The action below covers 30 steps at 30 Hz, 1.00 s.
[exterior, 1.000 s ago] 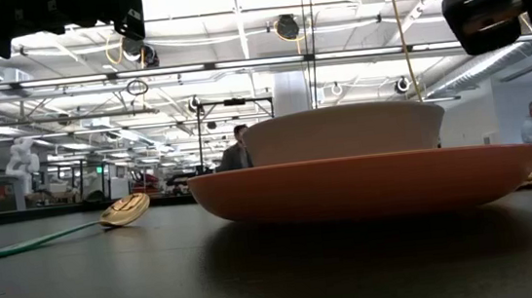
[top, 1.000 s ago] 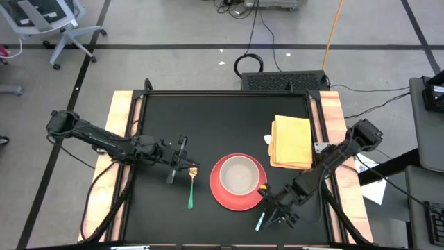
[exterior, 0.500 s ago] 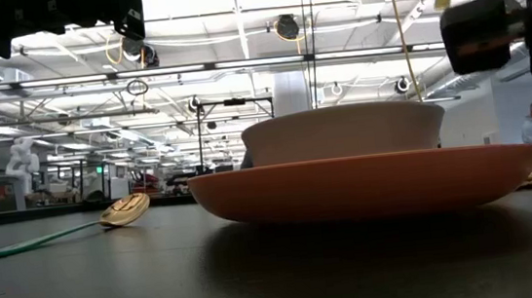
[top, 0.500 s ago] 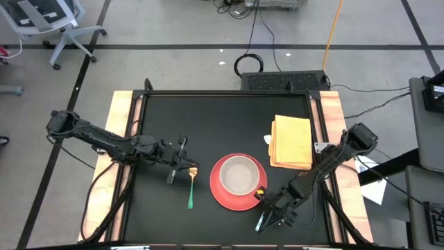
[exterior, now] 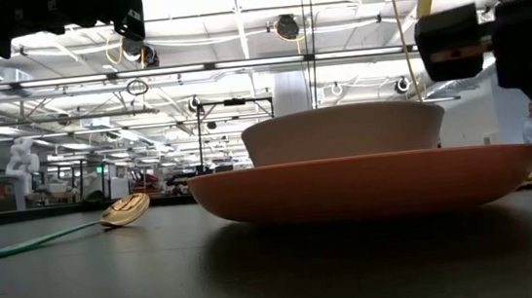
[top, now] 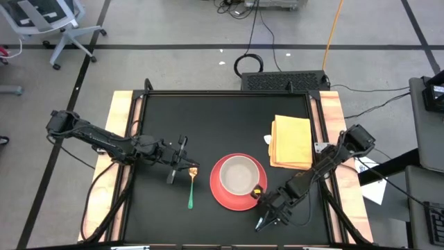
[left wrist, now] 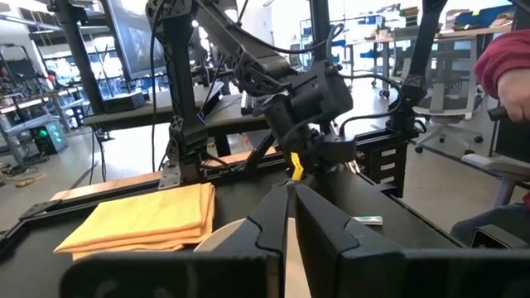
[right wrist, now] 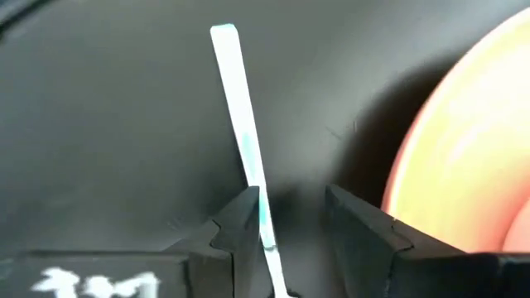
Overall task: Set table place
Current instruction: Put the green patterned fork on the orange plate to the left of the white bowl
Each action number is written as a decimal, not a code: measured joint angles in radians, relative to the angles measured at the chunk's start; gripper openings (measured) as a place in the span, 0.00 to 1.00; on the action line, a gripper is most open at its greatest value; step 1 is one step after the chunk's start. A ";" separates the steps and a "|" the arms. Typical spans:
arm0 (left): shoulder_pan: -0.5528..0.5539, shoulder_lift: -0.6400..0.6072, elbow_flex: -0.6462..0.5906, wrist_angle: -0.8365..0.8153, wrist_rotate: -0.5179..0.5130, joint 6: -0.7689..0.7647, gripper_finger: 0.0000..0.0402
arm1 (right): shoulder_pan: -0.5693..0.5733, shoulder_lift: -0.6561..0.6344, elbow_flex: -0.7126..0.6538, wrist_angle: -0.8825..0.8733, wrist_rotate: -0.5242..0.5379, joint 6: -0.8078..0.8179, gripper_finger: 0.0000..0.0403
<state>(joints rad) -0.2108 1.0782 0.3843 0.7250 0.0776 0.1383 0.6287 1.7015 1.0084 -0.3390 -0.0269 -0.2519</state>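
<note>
Right gripper [right wrist: 286, 219] is spread over the teal utensil handle [right wrist: 240, 141] by the plate [top: 220, 196]; centre it, then pinch.

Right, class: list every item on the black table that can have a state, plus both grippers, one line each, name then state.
Round red-orange plate: flat on the table, bowl on it.
Off-white bowl: upright, nothing visible inside.
Folded yellow cloth napkin: folded, lying flat.
Green-handled spoon with gold bowl: lying flat left of the plate.
Pale teal utensil handle: lying flat between the right gripper's fingers.
Left gripper: shut, empty, at the spoon's gold end.
Right gripper: open, low over the handle.
</note>
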 joint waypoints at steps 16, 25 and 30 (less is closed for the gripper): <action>0.000 0.000 0.000 -0.020 0.000 -0.009 0.08 | 0.000 0.037 0.000 -0.016 -0.030 -0.004 0.32; 0.000 0.000 0.000 -0.020 0.000 -0.008 0.08 | 0.000 0.052 0.000 -0.026 -0.061 0.001 0.31; 0.000 0.000 0.000 -0.019 0.000 -0.008 0.08 | -0.003 0.062 0.002 -0.025 -0.080 0.002 0.25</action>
<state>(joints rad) -0.2108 1.0786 0.3843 0.7061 0.0776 0.1303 0.6256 1.7640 1.0103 -0.3636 -0.1073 -0.2503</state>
